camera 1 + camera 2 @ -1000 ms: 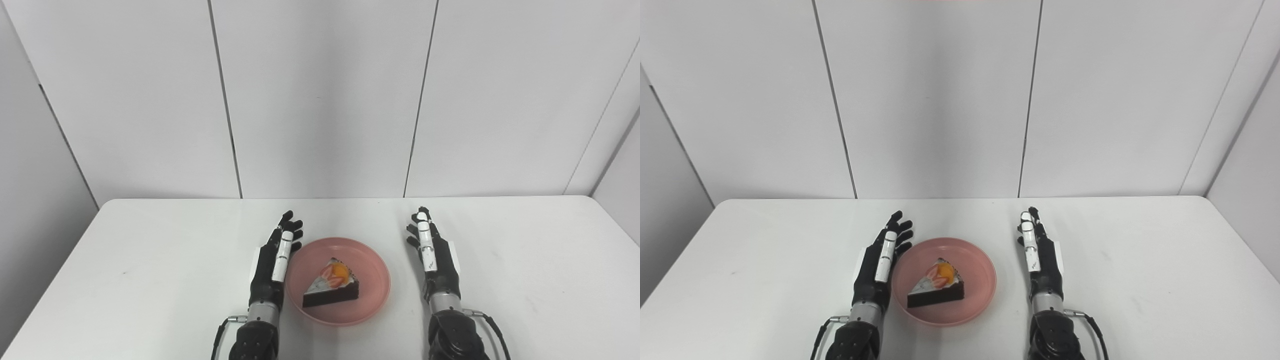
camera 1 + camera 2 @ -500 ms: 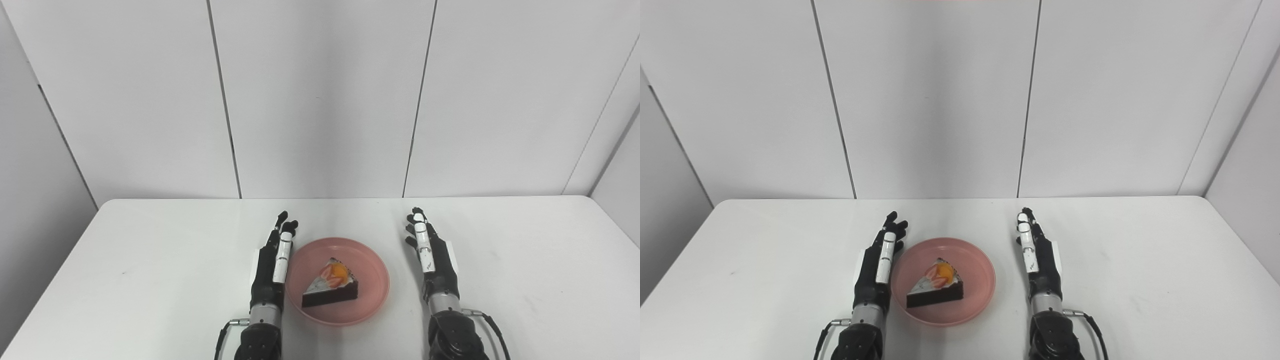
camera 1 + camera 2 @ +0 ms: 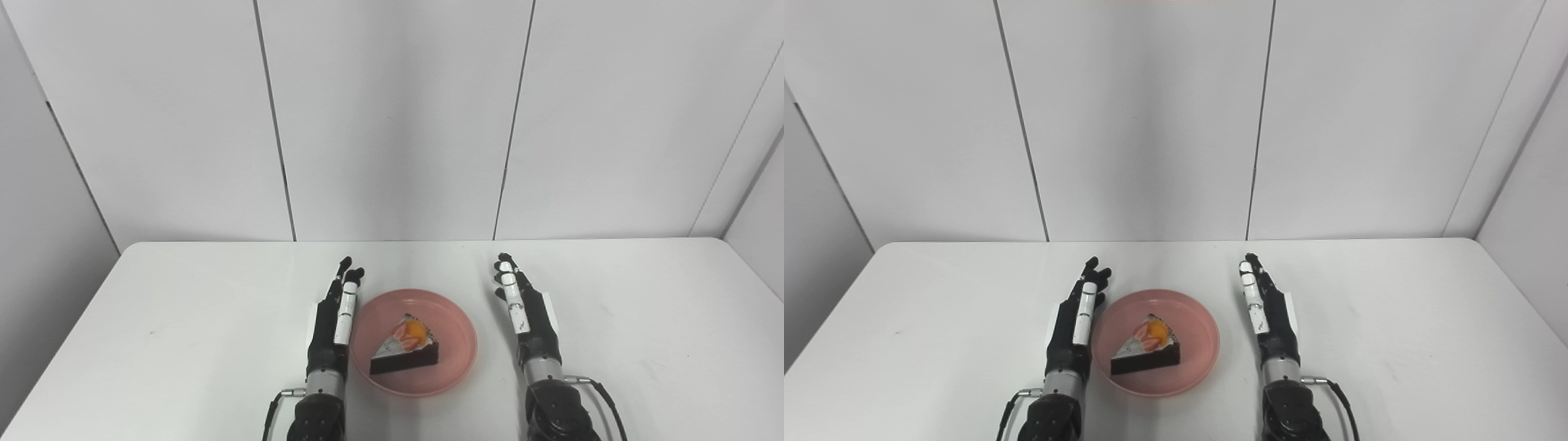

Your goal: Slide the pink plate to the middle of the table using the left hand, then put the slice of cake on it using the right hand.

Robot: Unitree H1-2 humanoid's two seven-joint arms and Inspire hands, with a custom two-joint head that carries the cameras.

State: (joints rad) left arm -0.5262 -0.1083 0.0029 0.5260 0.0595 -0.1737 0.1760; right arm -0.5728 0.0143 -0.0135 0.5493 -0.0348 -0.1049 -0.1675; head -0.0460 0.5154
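A pink plate point(image 3: 456, 331) lies near the middle of the white table point(image 3: 184, 318), close to the front edge. On it rests a wedge of chocolate cake point(image 3: 404, 352) topped with white cream, strawberry and orange fruit. My left hand point(image 3: 334, 324) stands edge-on just left of the plate's rim, fingers stretched out and holding nothing. My right hand point(image 3: 530, 318) stands the same way a short gap to the right of the plate, open and apart from it. In the right eye view the cake point(image 3: 1145, 349) sits between the left hand point(image 3: 1075, 327) and the right hand point(image 3: 1271, 318).
White wall panels stand behind the table's far edge. Bare tabletop stretches to the left of the left hand and to the right of the right hand.
The left hand's fingers have drawn together and straightened beside the plate. The right hand has tilted slightly toward the plate. Plate and cake have not moved.
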